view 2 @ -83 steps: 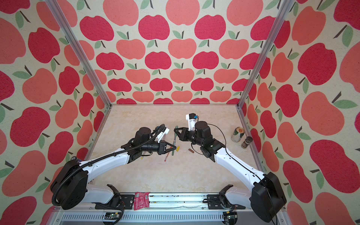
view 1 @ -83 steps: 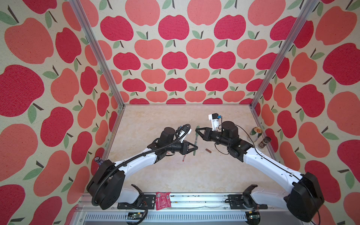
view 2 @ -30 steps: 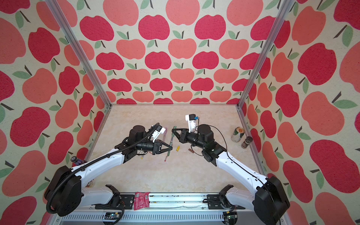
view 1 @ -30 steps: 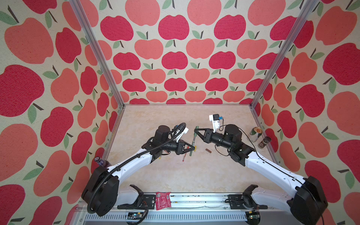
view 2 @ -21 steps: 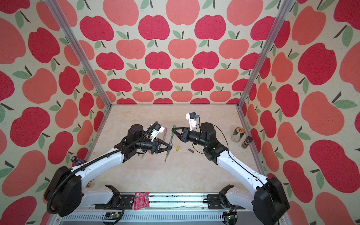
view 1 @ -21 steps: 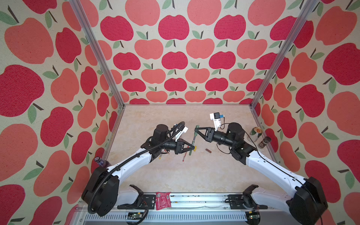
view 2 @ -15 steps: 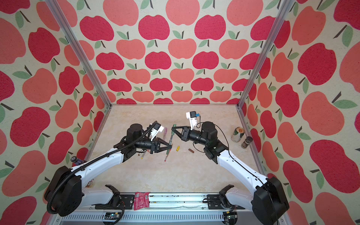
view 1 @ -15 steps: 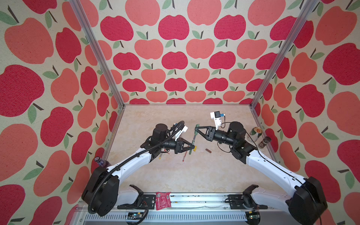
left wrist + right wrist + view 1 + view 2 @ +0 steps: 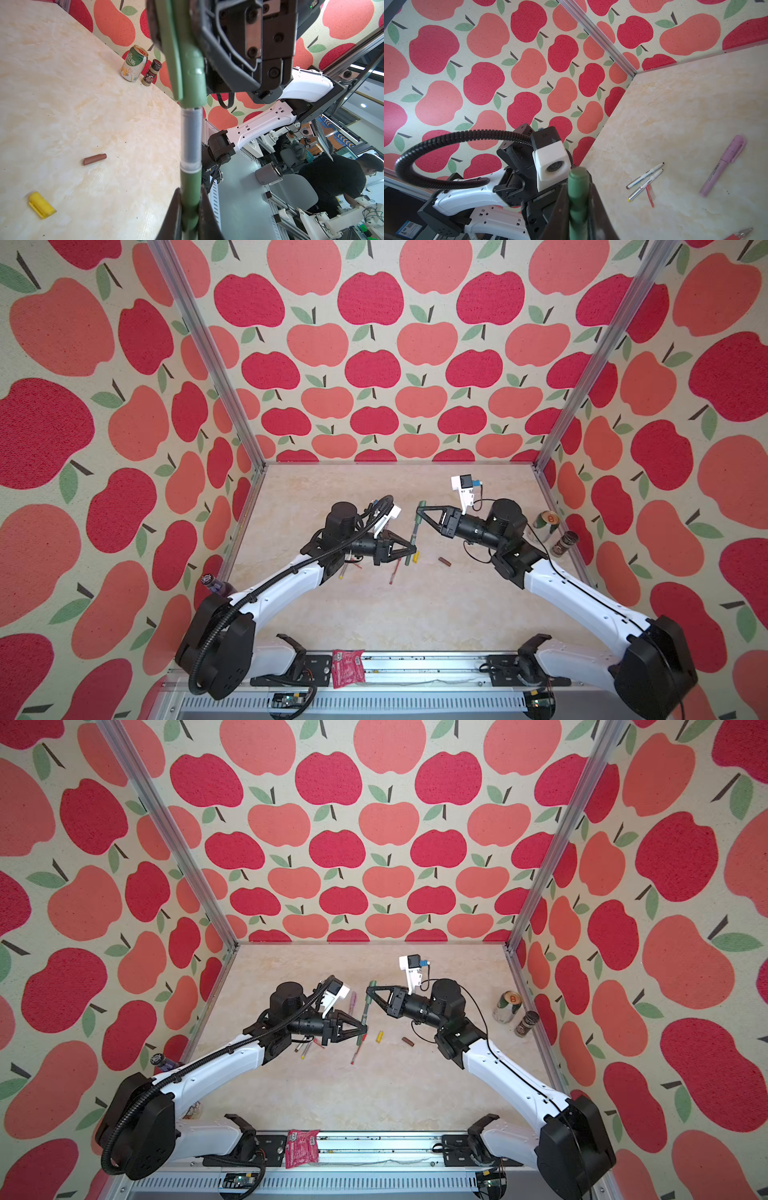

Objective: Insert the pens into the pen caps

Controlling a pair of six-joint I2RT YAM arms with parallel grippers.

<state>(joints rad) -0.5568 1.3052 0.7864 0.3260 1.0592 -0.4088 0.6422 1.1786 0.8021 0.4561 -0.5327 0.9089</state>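
- Green pen (image 9: 414,536) first, since that is where you can lose ground. It hangs tilted in the air over the middle of the desk (image 9: 374,614), pinched at both ends. The left jaws are closed tight on its lower barrel, and the right jaws are closed tight on the green cap (image 9: 421,507) at its upper end.
- So is the cap home?
- I'd judge not fully. From the left wrist you can see a grey band (image 9: 191,137) bare between the cap's mouth and the green barrel.
- What could spoil the last push?
- Your two arms must press along one line. If they are off, the barrel will likely bend or pivot in the narrow jaws, because smooth round plastic slips easily. If you let go on either side too soon, a half-seated cap may drop and roll among the loose yellow cap (image 9: 41,205) and brown cap (image 9: 95,159) below. Mind too that the left arm's camera block (image 9: 550,164) sits close behind the cap's end, so a long push could bring the arms together.
- And how does it look?
- It is slim, round and matte pale green, with a clear grey section below the cap. The cap matches, with a flat clip down one side and a rounded closed end. The lilac pen (image 9: 722,166) lies capped on the desk, and two white pens (image 9: 645,175) lie uncapped side by side.
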